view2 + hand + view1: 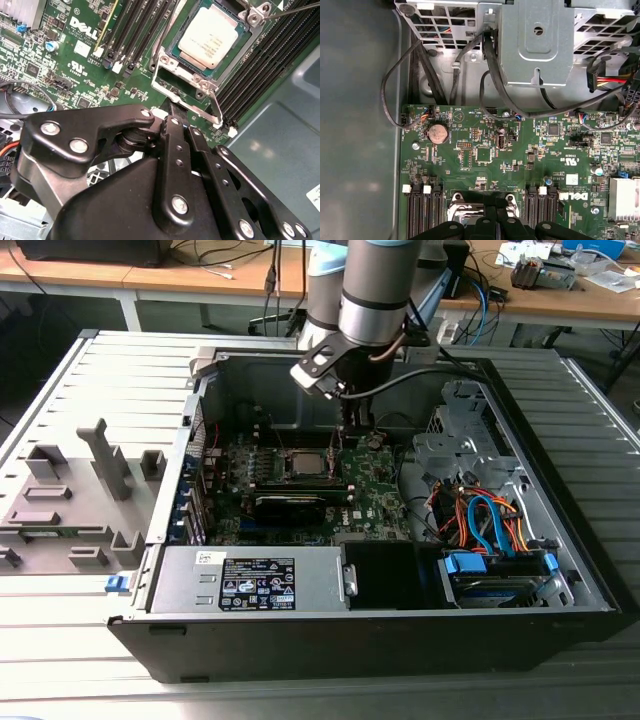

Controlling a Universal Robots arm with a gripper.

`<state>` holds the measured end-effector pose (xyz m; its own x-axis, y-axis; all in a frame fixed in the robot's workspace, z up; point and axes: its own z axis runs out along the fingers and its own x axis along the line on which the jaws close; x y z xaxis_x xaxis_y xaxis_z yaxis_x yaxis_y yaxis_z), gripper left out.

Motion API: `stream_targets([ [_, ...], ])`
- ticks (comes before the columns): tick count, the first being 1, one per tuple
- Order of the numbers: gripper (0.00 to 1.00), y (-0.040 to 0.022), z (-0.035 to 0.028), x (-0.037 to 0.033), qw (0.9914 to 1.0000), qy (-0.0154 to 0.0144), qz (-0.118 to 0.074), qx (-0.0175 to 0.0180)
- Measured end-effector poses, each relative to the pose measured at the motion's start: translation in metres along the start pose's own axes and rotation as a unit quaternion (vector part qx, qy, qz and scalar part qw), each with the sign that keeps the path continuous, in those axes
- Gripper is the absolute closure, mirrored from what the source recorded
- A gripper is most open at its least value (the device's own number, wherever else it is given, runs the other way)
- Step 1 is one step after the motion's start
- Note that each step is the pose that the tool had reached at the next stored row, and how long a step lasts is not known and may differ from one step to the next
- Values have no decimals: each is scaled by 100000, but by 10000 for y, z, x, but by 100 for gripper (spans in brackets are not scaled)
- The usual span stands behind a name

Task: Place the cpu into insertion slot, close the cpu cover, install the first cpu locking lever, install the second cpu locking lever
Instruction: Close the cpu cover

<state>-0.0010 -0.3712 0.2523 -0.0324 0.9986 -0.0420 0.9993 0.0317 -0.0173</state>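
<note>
Second wrist view: the cpu (212,37) lay flat in the slot (172,50), pale metal face up, so the first step looked done. The cover (187,102) was not down. Its silver frame stood tilted up off the board (75,60) on the side of the slot nearest the gripper (175,112), and green showed through its window. The cover therefore stood between the fingertips and the cpu, and the cpu lay beyond it, off to the right of the line of the fingers. Whether the tips touched the frame or stopped just short, I could not tell. The frame's edge nearest the tips ran crosswise to the fingers. The fingers were drawn together, with no gap showing between them and nothing visibly nipped in them. A thin wire lever (295,8) stood clear past the slot's far corner, unlatched by the look of it.

In the exterior view the arm reached down into the open case (350,640), and the gripper hung just to the exterior view's right of the slot. The case held the board, a grey supply box (255,580) at its front wall, and blue and orange cables (485,520) on the exterior view's right. The slot held the cpu and nothing else.
</note>
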Motion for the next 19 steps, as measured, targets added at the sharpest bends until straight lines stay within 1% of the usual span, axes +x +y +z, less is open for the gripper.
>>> stream_targets([
  [8, 89, -30, 5, 1, 100000, 1, -2, -1],
  [19, 89, -47, 20, 2, 100000, 0, -1, -1],
])
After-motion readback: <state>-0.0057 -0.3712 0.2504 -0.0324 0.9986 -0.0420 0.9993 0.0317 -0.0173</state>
